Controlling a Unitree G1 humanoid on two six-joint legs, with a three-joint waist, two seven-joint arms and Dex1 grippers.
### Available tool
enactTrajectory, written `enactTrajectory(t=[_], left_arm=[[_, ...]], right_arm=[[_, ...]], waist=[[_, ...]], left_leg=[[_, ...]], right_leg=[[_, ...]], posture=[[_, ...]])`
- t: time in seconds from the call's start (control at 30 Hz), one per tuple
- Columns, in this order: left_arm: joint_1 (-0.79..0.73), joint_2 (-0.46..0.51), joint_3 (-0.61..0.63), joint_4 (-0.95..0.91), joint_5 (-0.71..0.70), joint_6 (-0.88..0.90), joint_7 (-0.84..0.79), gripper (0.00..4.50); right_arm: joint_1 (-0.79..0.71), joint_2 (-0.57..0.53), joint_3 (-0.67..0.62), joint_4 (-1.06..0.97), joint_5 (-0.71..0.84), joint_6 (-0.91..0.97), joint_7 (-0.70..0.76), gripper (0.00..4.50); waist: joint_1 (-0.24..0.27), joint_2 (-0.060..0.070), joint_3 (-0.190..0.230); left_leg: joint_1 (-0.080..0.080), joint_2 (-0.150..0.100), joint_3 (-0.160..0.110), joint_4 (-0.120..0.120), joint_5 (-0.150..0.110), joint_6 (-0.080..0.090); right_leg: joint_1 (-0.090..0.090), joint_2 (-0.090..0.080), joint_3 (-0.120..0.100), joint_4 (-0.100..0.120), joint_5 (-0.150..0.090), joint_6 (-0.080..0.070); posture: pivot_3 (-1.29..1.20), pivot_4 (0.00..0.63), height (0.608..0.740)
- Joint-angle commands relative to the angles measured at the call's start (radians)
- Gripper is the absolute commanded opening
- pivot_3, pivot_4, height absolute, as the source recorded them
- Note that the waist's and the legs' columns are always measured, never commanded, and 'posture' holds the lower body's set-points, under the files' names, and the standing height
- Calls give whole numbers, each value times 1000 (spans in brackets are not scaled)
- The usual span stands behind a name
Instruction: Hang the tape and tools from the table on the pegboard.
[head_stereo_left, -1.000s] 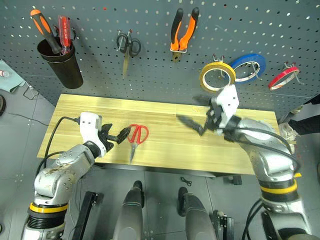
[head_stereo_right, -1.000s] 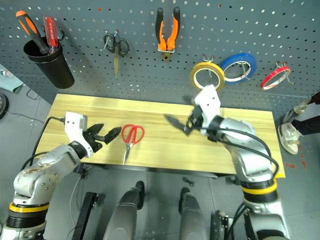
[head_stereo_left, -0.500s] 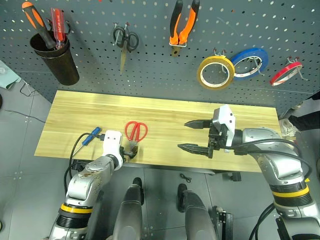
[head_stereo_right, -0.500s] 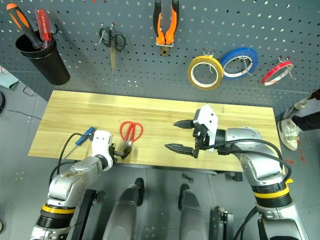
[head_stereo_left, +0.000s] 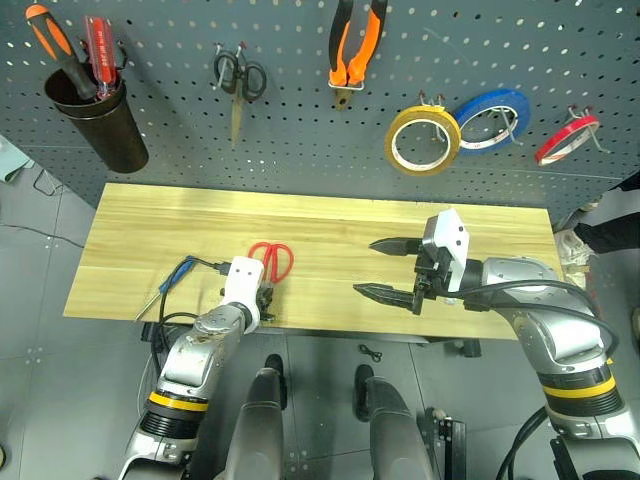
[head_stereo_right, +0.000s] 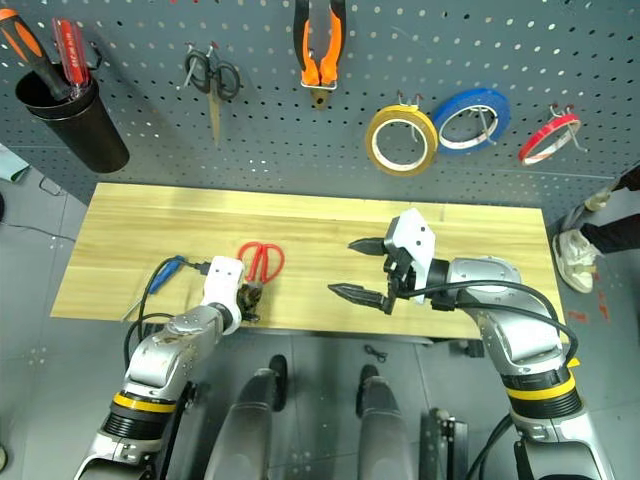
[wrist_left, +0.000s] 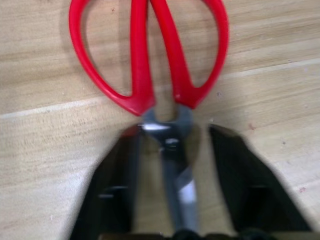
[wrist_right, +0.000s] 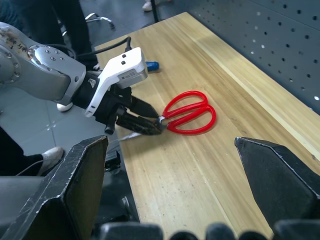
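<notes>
Dark grey-blue pegboard (head_stereo_left: 300, 140) behind, light wood table (head_stereo_left: 320, 225) in front. Far left on the board: black cup (head_stereo_left: 95, 125) with an orange-black screwdriver (head_stereo_left: 58, 45) and a red screwdriver (head_stereo_left: 98, 45). Next along, small black scissors (head_stereo_left: 236, 85) on a hook, then orange-and-black pliers (head_stereo_left: 354, 45) hung handles up. Further right, tan tape ring (head_stereo_left: 422, 141) on its hooks, just beside the blue tape roll (head_stereo_left: 491, 116), with the thin red tape roll (head_stereo_left: 566, 138) at the far right.

On the table's left front, blue-handled screwdriver (head_stereo_left: 176, 280) lying flat near the edge. Just right of it, left gripper (head_stereo_right: 246, 301) low over the tabletop, narrowed around the blade shank of the red-handled scissors (wrist_left: 150, 65), right at the pivot; red loops pointing away toward the board, blades running back between the fingers (wrist_left: 117, 185) to the table's front edge. Scissors flat on the wood.

Right of centre, right gripper (head_stereo_left: 393, 270) above the table, spread wide, holding nothing, well apart from the scissors.
</notes>
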Motion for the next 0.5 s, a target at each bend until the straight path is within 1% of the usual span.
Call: enactTrajectory(t=[0.03,0.13,0.2,0.33,0.4,0.43,0.5], left_arm=[[36,-8,7,-6,32,37,9,100],[30,-9,19,-4,46,35,4,110],[11,34,12,-20,54,-19,-56,110],[-15,104,40,-88,52,-92,-144,110],[-10,132,61,-169,45,-137,-176,110],[-8,134,69,-193,42,-155,-185,110],[14,105,109,-282,10,-224,-194,110]], right_arm=[[4,6,-16,-27,9,-21,-6,4500],[-1,10,-12,-15,3,-30,-7,4500],[1,6,-21,-24,6,-29,-9,4500],[3,2,-54,-71,28,-14,-30,4500],[-13,11,-77,-118,59,14,-58,4500],[-18,15,-85,-130,69,22,-67,4500],[-39,24,-102,-172,103,46,-98,4500]], waist=[[-2,0,0],[-4,0,0],[-3,0,0],[-2,0,0],[0,0,0],[1,0,0],[1,0,0]], left_leg=[[0,0,0,0,0,0],[0,0,0,0,0,0],[0,0,0,0,0,0],[-1,0,0,0,0,0],[-1,0,0,-1,0,0],[-2,0,0,-1,0,0],[-2,0,0,-1,0,0]], right_leg=[[0,0,0,0,0,0],[0,0,0,0,0,0],[0,0,0,0,0,0],[-1,1,0,0,0,0],[-1,0,0,-1,1,2],[-1,0,-1,-2,3,5],[-1,0,-1,-3,5,8]], posture=[[13,473,740],[23,460,740],[28,452,740],[37,423,740],[41,410,740],[44,402,740],[47,389,740]])
